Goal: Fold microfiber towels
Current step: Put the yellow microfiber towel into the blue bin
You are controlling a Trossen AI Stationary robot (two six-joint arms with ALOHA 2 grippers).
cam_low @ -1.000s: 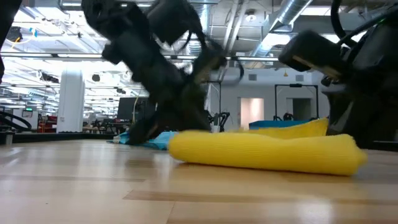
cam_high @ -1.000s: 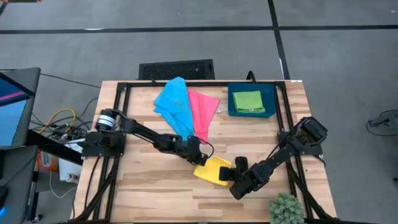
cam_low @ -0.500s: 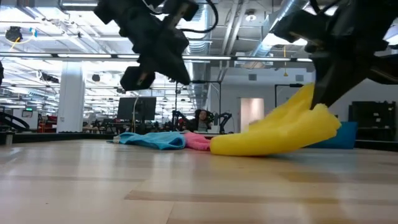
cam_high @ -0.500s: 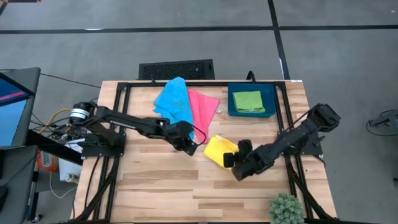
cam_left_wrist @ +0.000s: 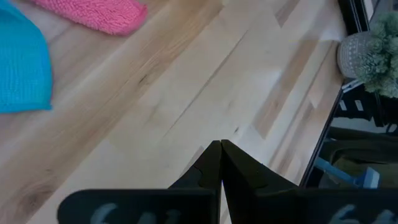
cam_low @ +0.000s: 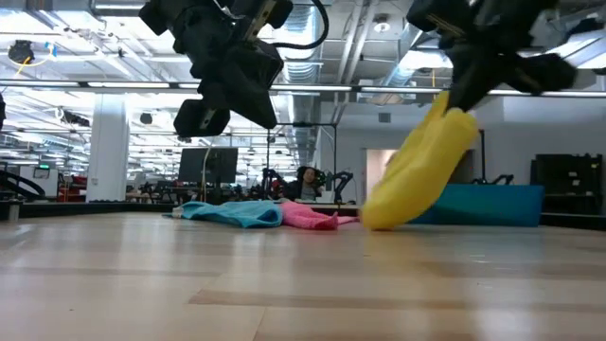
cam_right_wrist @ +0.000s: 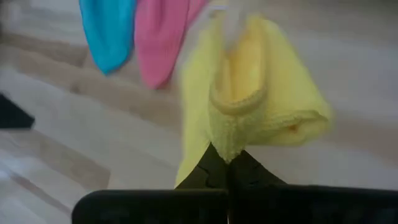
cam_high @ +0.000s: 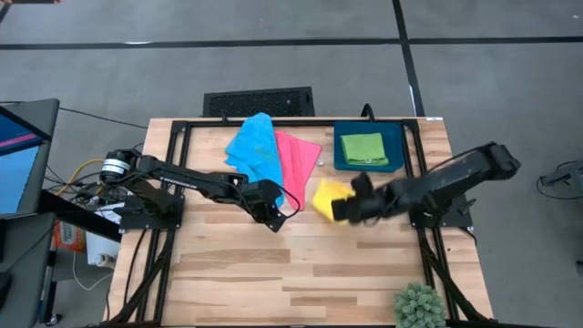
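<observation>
The right gripper (cam_high: 351, 208) has the folded yellow towel (cam_high: 329, 199) pinched tight by one edge and lifted off the wood; in the low view it dangles in a limp roll from those fingers, its lower end close to the table (cam_high: 301, 282). In the high view the towel sits near the table's middle, a touch toward two o'clock. This looks like the carrying step, a finished fold on its way to the dark blue tray (cam_high: 398, 150) up at one o'clock, where the green towel (cam_high: 363, 148) already lies folded. The next move probably calls for swinging the bundle on toward that tray, keeping the grip firm so the fold does not spill open, then lowering it flat beside or on top of the green one before letting go.

The left gripper (cam_high: 271, 216) hangs above the wood just nine o'clock of centre, fingers pressed together on nothing, as its wrist view shows.

The count: four towels. One yellow in the air, one green in the tray, one blue towel (cam_high: 254, 151) and one pink towel (cam_high: 298, 160) lying loose and touching at twelve o'clock, not yet folded. One tray, two arms, and one small plant (cam_high: 419, 307) at five o'clock
</observation>
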